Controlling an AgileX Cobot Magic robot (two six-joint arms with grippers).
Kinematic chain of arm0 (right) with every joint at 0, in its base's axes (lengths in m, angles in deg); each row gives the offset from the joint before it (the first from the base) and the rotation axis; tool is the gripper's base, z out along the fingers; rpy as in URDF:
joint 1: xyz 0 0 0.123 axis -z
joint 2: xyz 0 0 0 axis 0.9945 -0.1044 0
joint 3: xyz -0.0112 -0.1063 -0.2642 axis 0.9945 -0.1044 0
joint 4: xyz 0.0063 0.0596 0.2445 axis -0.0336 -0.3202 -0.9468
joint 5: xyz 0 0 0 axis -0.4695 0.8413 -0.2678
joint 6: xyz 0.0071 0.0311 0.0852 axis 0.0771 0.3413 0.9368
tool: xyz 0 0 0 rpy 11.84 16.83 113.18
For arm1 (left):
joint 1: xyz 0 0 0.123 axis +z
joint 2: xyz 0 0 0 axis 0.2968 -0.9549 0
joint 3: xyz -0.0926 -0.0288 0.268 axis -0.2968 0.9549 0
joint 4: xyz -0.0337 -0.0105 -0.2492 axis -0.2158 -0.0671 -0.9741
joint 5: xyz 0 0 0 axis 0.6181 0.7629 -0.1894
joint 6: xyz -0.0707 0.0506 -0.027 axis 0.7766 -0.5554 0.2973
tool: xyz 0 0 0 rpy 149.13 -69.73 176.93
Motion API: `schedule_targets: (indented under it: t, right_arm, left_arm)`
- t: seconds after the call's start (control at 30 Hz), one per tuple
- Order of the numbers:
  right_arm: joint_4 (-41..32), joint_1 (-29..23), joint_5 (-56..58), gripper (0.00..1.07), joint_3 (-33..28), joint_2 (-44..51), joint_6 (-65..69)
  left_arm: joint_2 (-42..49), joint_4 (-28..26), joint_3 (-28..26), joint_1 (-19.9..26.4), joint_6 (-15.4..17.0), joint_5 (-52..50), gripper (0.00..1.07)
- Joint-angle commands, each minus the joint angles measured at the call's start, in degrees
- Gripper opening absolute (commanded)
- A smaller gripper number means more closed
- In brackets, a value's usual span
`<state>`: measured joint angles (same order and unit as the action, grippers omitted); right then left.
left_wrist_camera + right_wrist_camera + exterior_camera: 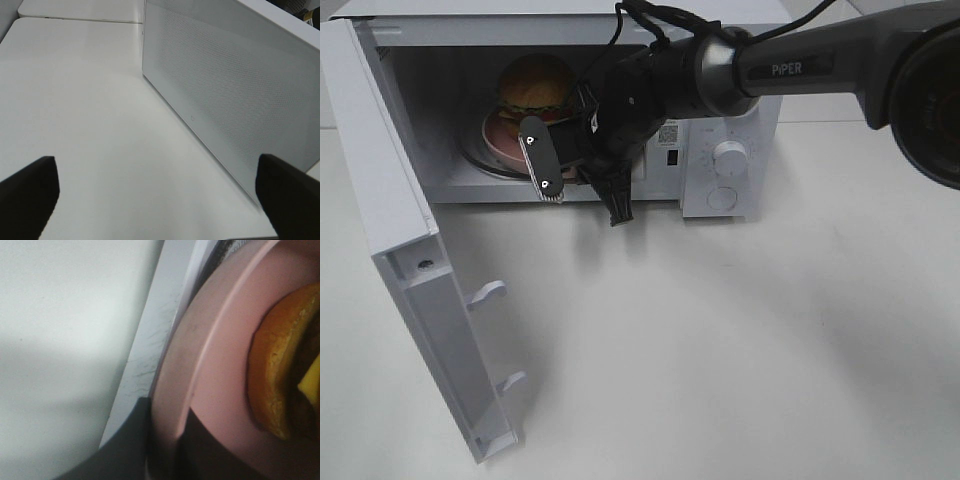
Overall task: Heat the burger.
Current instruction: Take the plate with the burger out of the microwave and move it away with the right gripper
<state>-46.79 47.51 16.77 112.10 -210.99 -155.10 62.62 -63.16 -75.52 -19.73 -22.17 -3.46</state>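
A: Two sets of fingers are seen. Right fingers (pixel 165 450) are clamped on the plate (pixel 220 385) rim; left fingers (pixel 30 195) are spread wide.
B: Burger (pixel 534 84) is sat on the plate, inside the microwave (pixel 720 165).

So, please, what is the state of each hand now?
Left hand: open, holding nothing.
Right hand: closed on the rim of the round pink plate carrying the golden-brown burger.

The burger (pixel 534 82) sits on the plate (pixel 498 142), seemingly inside the microwave (pixel 740 120).
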Motion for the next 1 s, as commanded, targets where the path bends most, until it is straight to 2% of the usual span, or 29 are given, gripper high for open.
schedule_targets:
  t: [0.03, 0.27, 0.5, 0.7, 1.0]
  right_arm:
    - [-1.6, 0.3, 3.4, 0.00, -0.3, 1.3, -2.1]
    - [1.1, 0.3, 2.2, 0.00, -3.2, 4.6, -2.2]
    - [3.4, -0.3, -2.8, 0.00, -11.2, 10.0, -6.6]
    - [4.7, -0.9, -5.9, 0.00, -14.4, 11.7, -6.6]
    - [6.4, -2.3, -11.8, 0.00, -23.7, 17.8, -7.7]
  left_arm:
    - [0.2, -0.1, 0.1, 0.3, 0.0, -0.5, 1.00]
    - [0.2, -0.1, 0.1, 0.3, 0.0, -0.5, 1.00]
    - [0.2, -0.1, 0.1, 0.3, 0.0, -0.5, 1.00]
    - [0.2, -0.1, 0.1, 0.3, 0.0, -0.5, 1.00]
    - [0.2, -0.1, 0.1, 0.3, 0.0, -0.5, 1.00]
